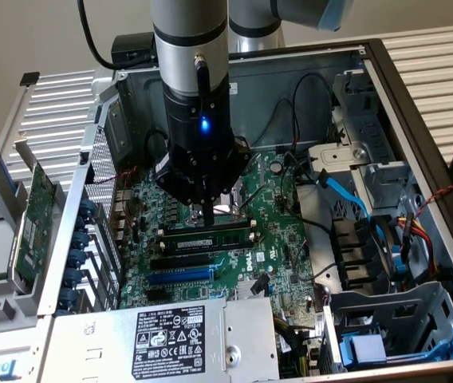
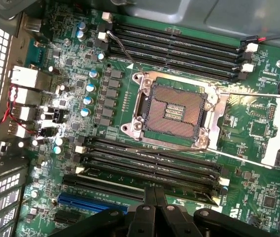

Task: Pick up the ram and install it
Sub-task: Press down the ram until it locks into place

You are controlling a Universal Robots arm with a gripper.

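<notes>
The ram (image 1: 210, 238) is a long green stick with black chips. It stands on edge in a black memory slot on the motherboard (image 1: 278, 239), just in front of the CPU socket (image 1: 230, 203). My gripper (image 1: 208, 214) hangs straight down over the stick's middle with its fingers shut together. The tips are at the ram's top edge; whether they touch it I cannot tell. In the wrist view the shut gripper (image 2: 155, 191) points at the near bank of memory slots (image 2: 150, 160). Beyond that lies the open CPU socket (image 2: 174, 106).
The work sits inside an open PC case (image 1: 386, 96). A labelled power supply (image 1: 171, 335) is at the front. Cables and a blue SATA lead (image 1: 342, 187) run on the exterior view's right. A green expansion card (image 1: 35, 215) rests outside the case at the left.
</notes>
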